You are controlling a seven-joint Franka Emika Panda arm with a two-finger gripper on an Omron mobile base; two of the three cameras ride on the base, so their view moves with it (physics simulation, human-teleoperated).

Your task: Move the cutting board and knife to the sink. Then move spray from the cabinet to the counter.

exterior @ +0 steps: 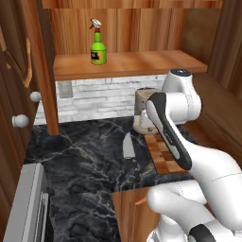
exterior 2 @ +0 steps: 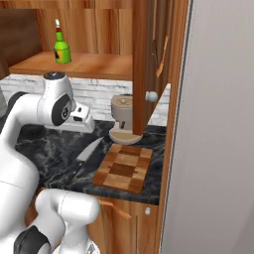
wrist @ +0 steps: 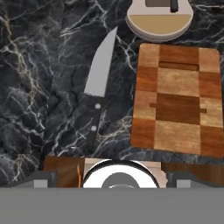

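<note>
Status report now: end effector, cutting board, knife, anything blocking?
End effector open, holding nothing. Cutting board and knife lie side by side on the counter, apart. Coffee machine base just beyond the board.

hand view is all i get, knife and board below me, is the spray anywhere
Observer: Yes, the spray stands upright on the cabinet shelf, above the counter.
Operator: doors open?
Observer: Yes, both swung wide; one door hangs in front of the coffee machine in the right base view.
Operator: anything past the board on the right
Observer: A tall grey panel fills that side.
</note>
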